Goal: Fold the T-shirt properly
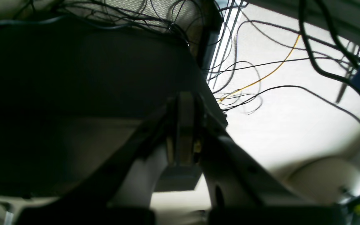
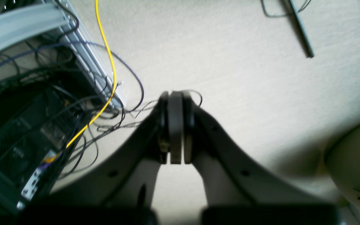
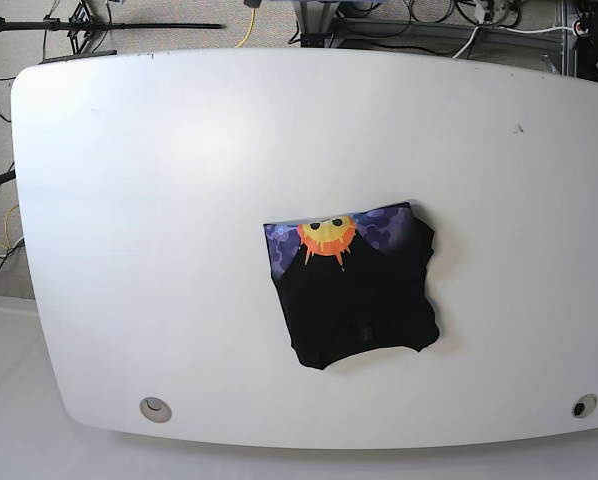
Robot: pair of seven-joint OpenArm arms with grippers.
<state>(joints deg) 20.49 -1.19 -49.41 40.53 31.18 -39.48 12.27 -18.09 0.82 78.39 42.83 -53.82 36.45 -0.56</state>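
The T-shirt [image 3: 357, 290] lies folded into a rough square near the middle of the white table [image 3: 159, 200] in the base view. It is mostly black, with part of the orange-yellow sun face and purple print showing along its far edge. Neither arm appears in the base view. In the left wrist view my left gripper [image 1: 184, 106] is shut with nothing between its fingers, pointing at the floor and cables. My right gripper [image 2: 176, 103] is shut and empty too, over pale floor. Neither wrist view shows the T-shirt.
Both wrist views show loose black cables and a yellow cable [image 2: 105, 40] on the floor beside a metal frame [image 2: 83, 53]. A dark panel [image 1: 73, 72] fills the left of the left wrist view. The table has a round hole [image 3: 156, 408] near its front left corner.
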